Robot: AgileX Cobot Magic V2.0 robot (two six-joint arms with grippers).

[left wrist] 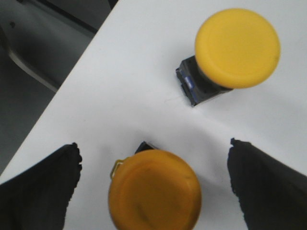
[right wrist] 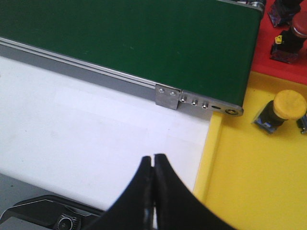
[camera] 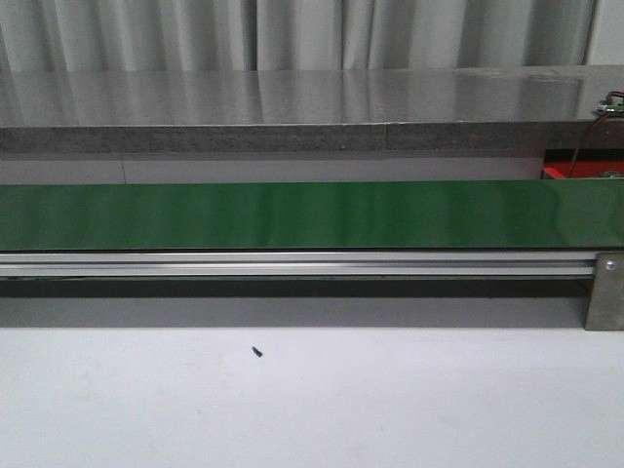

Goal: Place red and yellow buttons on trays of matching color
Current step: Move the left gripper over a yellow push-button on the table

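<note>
Two yellow buttons sit below the left gripper (left wrist: 153, 187), its jaws spread wide astride the nearer button (left wrist: 154, 190), probably to grasp it; the right gripper (right wrist: 153, 191) hangs closed, empty.

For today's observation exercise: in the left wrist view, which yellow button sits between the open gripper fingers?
The darker, orange-yellow button, between the left gripper's fingers. The brighter yellow button lies beyond them.
</note>
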